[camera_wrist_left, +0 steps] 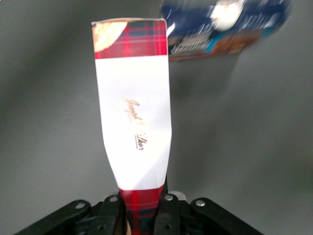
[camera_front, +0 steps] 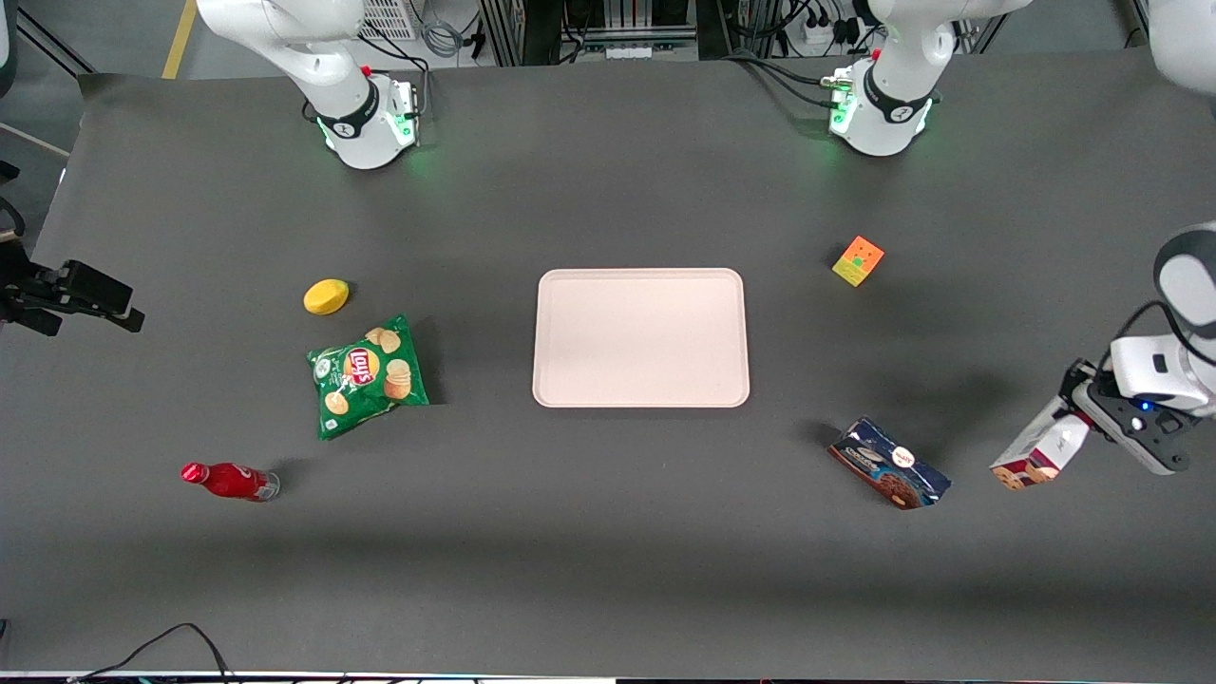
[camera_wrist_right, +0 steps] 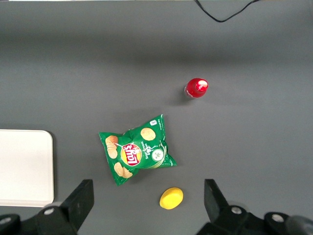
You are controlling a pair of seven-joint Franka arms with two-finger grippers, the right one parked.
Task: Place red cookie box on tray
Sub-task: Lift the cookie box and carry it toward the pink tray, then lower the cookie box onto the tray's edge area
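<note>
The red cookie box is a long tartan carton with a white label panel, held tilted above the table at the working arm's end. My left gripper is shut on one end of it. In the left wrist view the red cookie box sticks out from between the black fingers, which pinch its tartan end, with my left gripper closed on it. The pale pink tray lies flat at the table's middle with nothing on it. A corner of the tray shows in the right wrist view.
A dark blue cookie package lies on the table between the held box and the tray, also seen as the blue package. A colourful cube sits farther from the front camera. A green chip bag, yellow lemon and red bottle lie toward the parked arm's end.
</note>
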